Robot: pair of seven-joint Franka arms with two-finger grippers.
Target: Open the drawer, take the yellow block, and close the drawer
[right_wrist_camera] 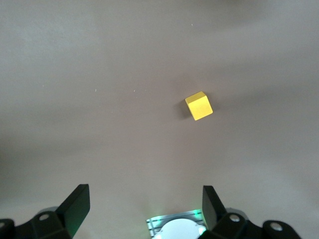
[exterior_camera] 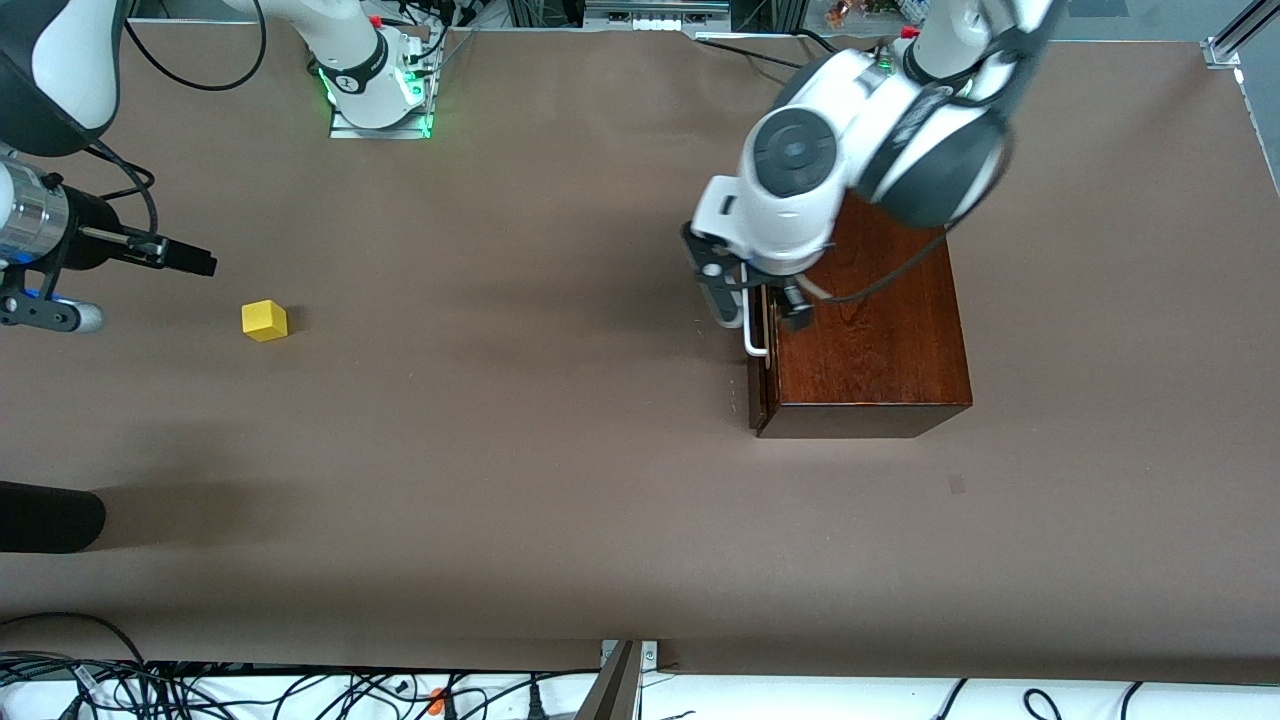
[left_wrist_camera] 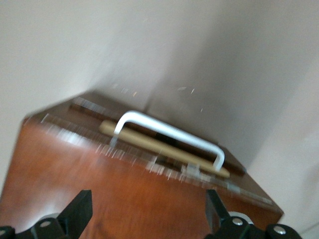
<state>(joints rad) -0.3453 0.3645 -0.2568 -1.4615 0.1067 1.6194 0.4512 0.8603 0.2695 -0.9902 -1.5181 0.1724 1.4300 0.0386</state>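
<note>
The yellow block [exterior_camera: 265, 321] sits on the brown table toward the right arm's end, outside the box; it also shows in the right wrist view [right_wrist_camera: 199, 106]. The drawer [exterior_camera: 758, 392] of the dark wooden box [exterior_camera: 880, 350] is shut, with a thin pale strip [left_wrist_camera: 149, 141] under its white handle [exterior_camera: 753, 338] [left_wrist_camera: 169, 132]. My left gripper [exterior_camera: 760, 306] [left_wrist_camera: 148, 211] is open and empty, over the box top just above the handle. My right gripper [exterior_camera: 110, 285] [right_wrist_camera: 145, 209] is open and empty, up in the air over the table beside the block.
A black rounded object [exterior_camera: 45, 516] lies at the table edge at the right arm's end, nearer the front camera. Cables [exterior_camera: 300, 690] run along the front edge. The right arm's base [exterior_camera: 380, 95] stands at the back.
</note>
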